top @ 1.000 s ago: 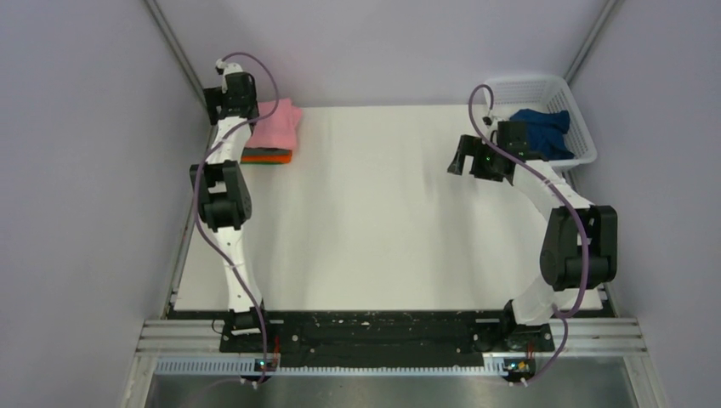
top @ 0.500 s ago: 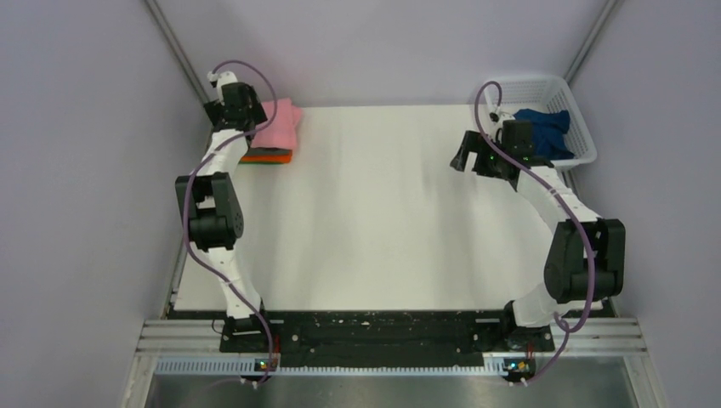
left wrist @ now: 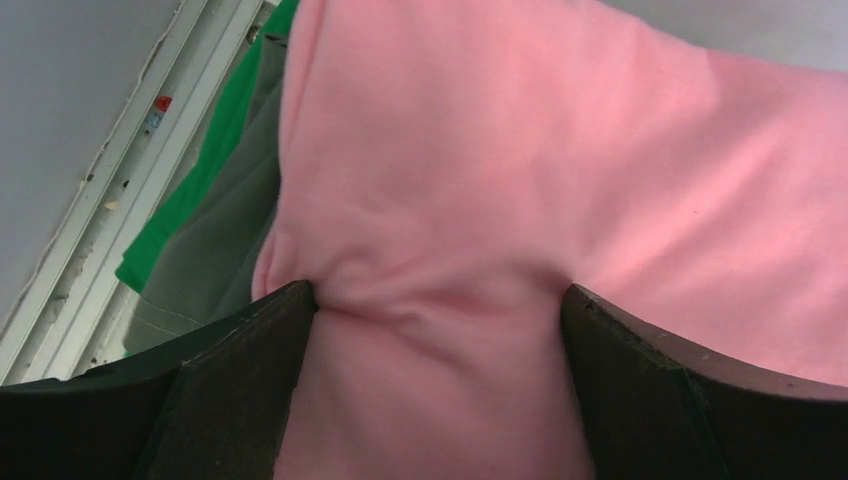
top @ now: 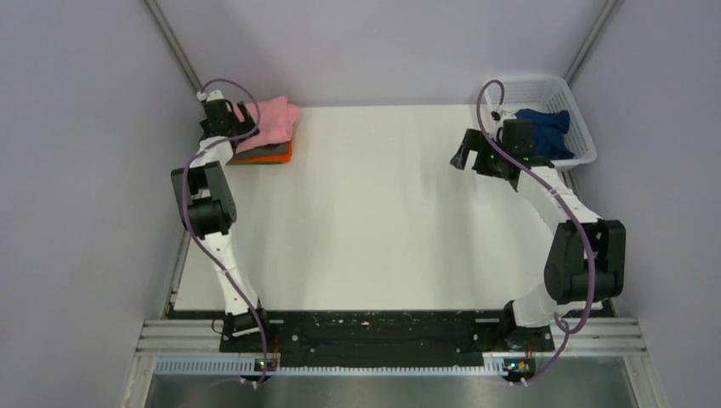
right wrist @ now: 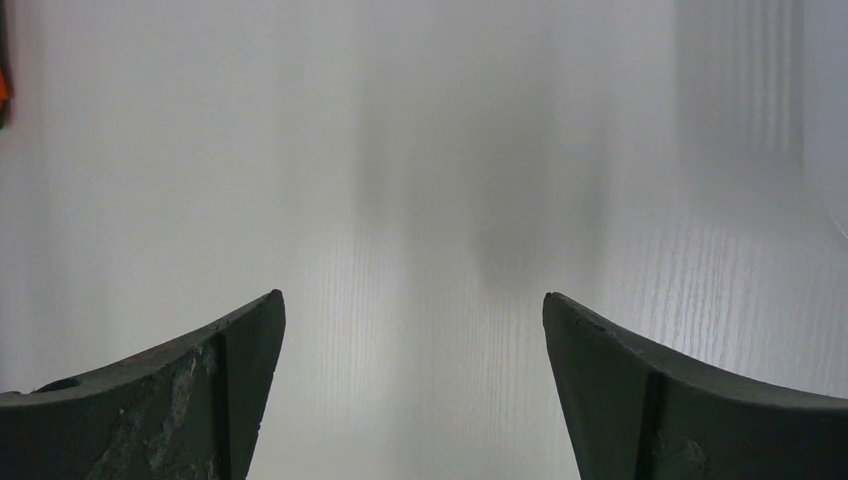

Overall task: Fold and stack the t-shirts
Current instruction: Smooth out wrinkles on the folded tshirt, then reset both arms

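Note:
A folded light pink t-shirt (top: 276, 119) tops a stack at the table's far left, with orange (top: 276, 154) and green (top: 252, 161) shirts under it. In the left wrist view the pink shirt (left wrist: 520, 150) fills the frame, with dark grey (left wrist: 235, 240) and green (left wrist: 195, 195) edges at its left. My left gripper (top: 246, 115) is open, its fingers spread and pressing into the pink cloth (left wrist: 435, 300). A navy blue t-shirt (top: 544, 129) lies crumpled in the basket. My right gripper (top: 463, 157) is open and empty above bare table (right wrist: 410, 300).
The white lattice basket (top: 554, 85) stands at the far right corner, just behind the right wrist. The white table (top: 374, 212) stretches between the arms. A metal rail (left wrist: 110, 190) runs along the table's left edge beside the stack. Grey walls close in on both sides.
My left wrist has turned and come lower at the left of the stack and now points right onto the pink shirt. The right gripper has hardly moved.

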`<state>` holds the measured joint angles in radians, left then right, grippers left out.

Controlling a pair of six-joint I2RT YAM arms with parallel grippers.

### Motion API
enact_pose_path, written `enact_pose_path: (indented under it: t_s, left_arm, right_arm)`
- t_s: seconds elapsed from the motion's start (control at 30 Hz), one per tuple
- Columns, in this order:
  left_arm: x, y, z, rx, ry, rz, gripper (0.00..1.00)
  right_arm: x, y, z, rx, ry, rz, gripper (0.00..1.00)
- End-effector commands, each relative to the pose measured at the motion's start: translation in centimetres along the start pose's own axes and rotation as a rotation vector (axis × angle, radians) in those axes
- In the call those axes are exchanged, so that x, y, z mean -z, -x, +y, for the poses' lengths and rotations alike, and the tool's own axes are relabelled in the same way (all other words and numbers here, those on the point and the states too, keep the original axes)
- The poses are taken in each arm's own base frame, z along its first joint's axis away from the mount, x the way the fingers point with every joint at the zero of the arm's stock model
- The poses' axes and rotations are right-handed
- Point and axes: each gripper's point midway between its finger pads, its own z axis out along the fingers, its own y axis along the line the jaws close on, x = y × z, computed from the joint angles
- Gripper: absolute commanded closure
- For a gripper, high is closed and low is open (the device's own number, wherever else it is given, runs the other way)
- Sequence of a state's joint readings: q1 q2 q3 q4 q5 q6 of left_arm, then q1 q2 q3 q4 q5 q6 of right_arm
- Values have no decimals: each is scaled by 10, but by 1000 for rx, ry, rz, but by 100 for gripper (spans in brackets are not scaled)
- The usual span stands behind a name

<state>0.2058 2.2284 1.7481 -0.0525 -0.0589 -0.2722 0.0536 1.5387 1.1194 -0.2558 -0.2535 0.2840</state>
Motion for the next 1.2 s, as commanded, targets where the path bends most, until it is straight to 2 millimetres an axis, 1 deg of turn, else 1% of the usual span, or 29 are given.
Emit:
enact_pose_path:
  t_s: [0.0, 0.07, 0.13, 0.23, 0.3, 0.37, 0.53, 0.63, 0.77, 0.83, 0.97, 1.03, 1.07, 1.1, 1.17]
  left_arm:
    - [-13, 20, 13, 25, -113, -26, 1]
    - [-21, 13, 14, 7, -149, -2, 1]
    - [-23, 11, 11, -5, -177, 4, 1]
    - [-20, 12, 0, -10, -240, 1, 1]
    - [-14, 13, -7, -4, -276, 7, 1]
    - [-5, 24, -16, -5, -310, -26, 1]
    - [29, 55, -25, -15, -253, -132, 1]
    - [48, 70, -28, -55, -149, -199, 1]
    - [67, 82, -24, -66, 8, -249, 1]
    - [79, 89, -27, -42, 24, -275, 1]
    - [106, 98, -40, -19, -1, -300, 1]
    - [122, 95, -49, -12, -5, -290, 1]
    - [132, 88, -55, -3, -13, -275, 1]
    - [144, 81, -60, 13, -27, -262, 1]
    - [172, 60, -80, 59, -103, -228, 1]
  right_arm:
    - [10, 14, -5, 1, -45, -45, 1]
    - [13, 19, -7, 14, -63, -51, 1]
    - [15, 24, -9, 24, -78, -59, 1]
    - [17, 31, -9, 31, -89, -76, 1]
    - [17, 33, -8, 30, -87, -81, 1]
    - [18, 34, -8, 35, -87, -84, 1]
    - [20, 33, -10, 56, -94, -92, 1]
    - [21, 33, -10, 69, -95, -94, 1]
    - [23, 35, -11, 87, -97, -102, 1]
    - [24, 36, -10, 92, -96, -106, 1]
    - [29, 38, -8, 90, -88, -129, 1]
    - [33, 36, -6, 68, -82, -153, 1]
    - [35, 35, -5, 57, -73, -169, 1]
    - [36, 30, -5, 40, -67, -176, 1]
    - [39, 24, -8, 1, -77, -203, 1]
